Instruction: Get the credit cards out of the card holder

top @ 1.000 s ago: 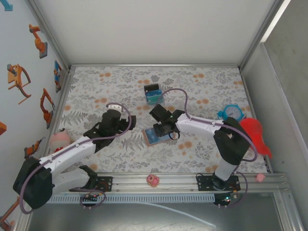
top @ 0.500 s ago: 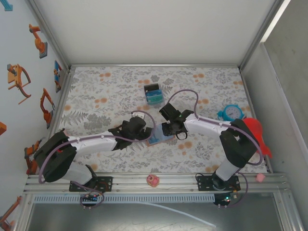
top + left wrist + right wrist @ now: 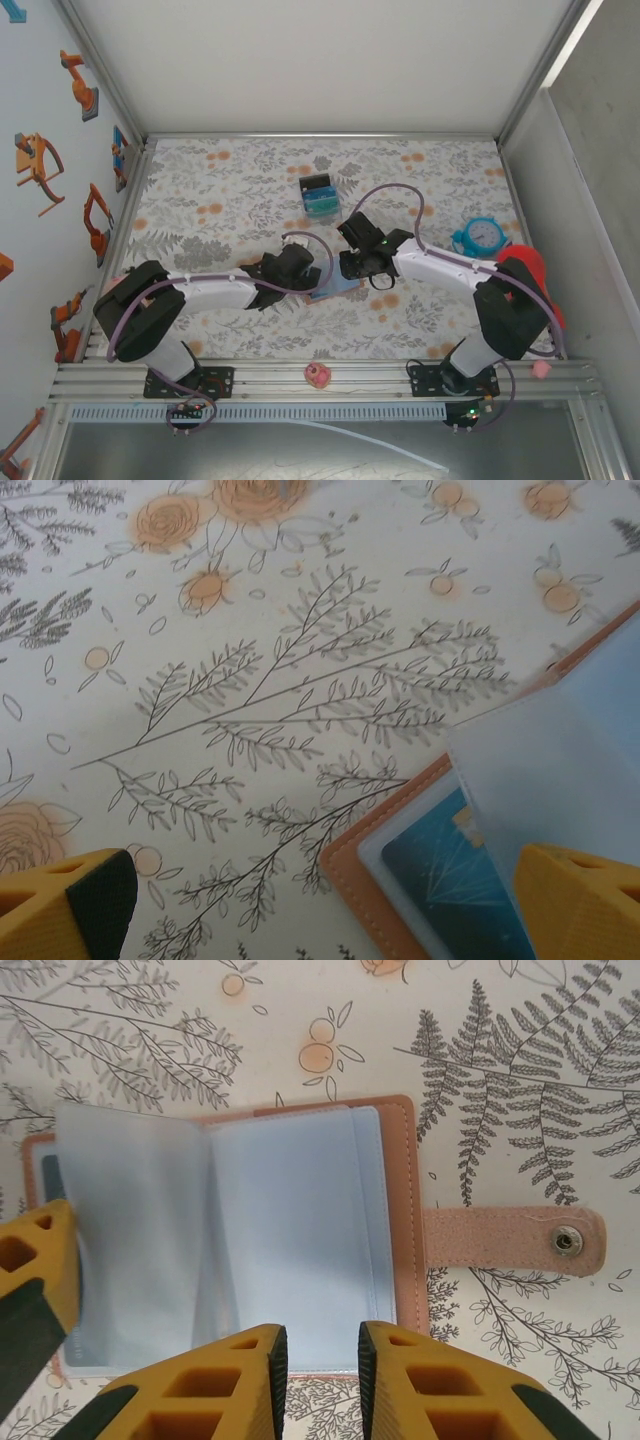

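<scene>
Top external footage gives us the main change: the left gripper (image 3: 300,270), which a second ago hung a short way to the left of the card holder, has come down and in a little and now sits just beside the left edge of the card holder (image 3: 335,285). The right gripper (image 3: 357,266) has kept to the wallet's other side, so the holder now lies between the two, open and flat on the floral cloth in the near middle of the table. From the left wrist we see the left gripper (image 3: 325,905) spread wide, its yellow fingers at the two bottom corners, with the corner of the card holder (image 3: 345,865) between them and a dark teal credit card (image 3: 440,890) tucked under a frosted sleeve (image 3: 540,770). From the right wrist, the right gripper (image 3: 318,1360) has drawn its fingers close, leaving a slim gap with nothing visibly pinched, poised over the near edge of the card holder (image 3: 400,1210); its clear sleeves (image 3: 140,1220) are fanned up and the snap strap (image 3: 515,1240) lies out to the side. We judge that no credit card is out yet. Both arms are now placed to work together, one likely steadying the wallet while the other draws out a card.
</scene>
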